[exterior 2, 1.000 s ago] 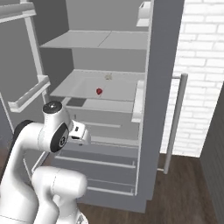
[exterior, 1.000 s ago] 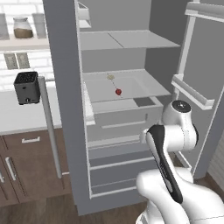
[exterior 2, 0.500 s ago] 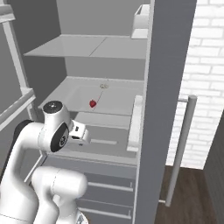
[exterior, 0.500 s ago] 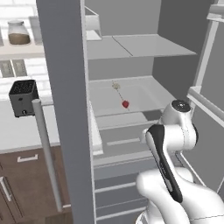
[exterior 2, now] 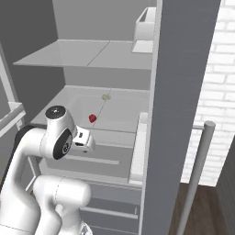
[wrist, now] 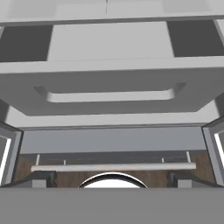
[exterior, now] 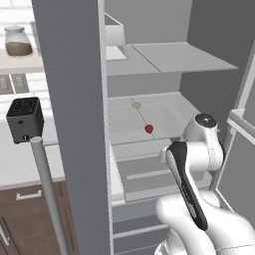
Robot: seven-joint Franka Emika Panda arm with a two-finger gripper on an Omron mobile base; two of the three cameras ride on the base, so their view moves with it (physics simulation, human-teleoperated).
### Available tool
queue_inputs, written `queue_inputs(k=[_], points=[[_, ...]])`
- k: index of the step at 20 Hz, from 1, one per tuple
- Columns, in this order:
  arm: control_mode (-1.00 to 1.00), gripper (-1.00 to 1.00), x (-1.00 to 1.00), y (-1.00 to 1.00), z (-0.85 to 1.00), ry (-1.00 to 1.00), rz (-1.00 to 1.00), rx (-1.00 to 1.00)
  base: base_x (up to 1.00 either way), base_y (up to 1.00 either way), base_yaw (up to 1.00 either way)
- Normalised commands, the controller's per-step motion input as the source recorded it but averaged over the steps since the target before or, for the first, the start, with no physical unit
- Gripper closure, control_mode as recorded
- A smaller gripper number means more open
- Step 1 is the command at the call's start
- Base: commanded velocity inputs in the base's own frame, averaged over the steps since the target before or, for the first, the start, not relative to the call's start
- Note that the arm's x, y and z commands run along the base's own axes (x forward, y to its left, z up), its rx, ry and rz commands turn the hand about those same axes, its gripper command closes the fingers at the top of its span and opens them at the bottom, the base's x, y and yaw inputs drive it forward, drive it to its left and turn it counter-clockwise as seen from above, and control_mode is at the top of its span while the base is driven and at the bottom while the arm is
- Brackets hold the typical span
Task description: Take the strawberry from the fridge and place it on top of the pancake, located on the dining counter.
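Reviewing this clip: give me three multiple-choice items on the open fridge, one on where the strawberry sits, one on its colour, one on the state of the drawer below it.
1. Where is the strawberry?
A. on the top shelf
B. on the middle shelf, beside a pale stemmed speck
C. inside the drawer

2. What colour is the strawberry?
A. red
B. green
C. yellow

3. What state is the drawer under that shelf in?
A. pulled out
B. missing
C. pushed in

Key: 1 B, the strawberry lies on the middle shelf near the pale speck. 2 A, it shows bright red in both base views. 3 A, the drawer sticks out of the fridge, its handle facing out.
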Motion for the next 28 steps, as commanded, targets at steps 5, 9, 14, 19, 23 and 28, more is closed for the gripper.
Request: queue_inputs(k=[5,9,14,19,23,28], points=[[1.0,-1.0,0.0,0.0,0.0,0.0,0.0,0.0,0.18,0.0,0.0],[-1.0,-1.0,0.0,0.0,0.0,-0.02,0.0,0.0,0.0,0.0,0.0],[-1.0,-1.0,0.34,0.19,0.33,-0.3,-0.04,0.0,0.0,0.0,0.0],[-1.0,-1.0,0.51,0.25,0.42,-0.19,-0.02,0.0,0.0,0.0,0.0],[-1.0,-1.0,0.76,0.0,0.1,0.0,0.0,0.0,0.0,0.0,0.0],[-1.0,-1.0,0.72,-0.02,0.0,0.05,0.0,0.0,0.0,0.0,0.0]])
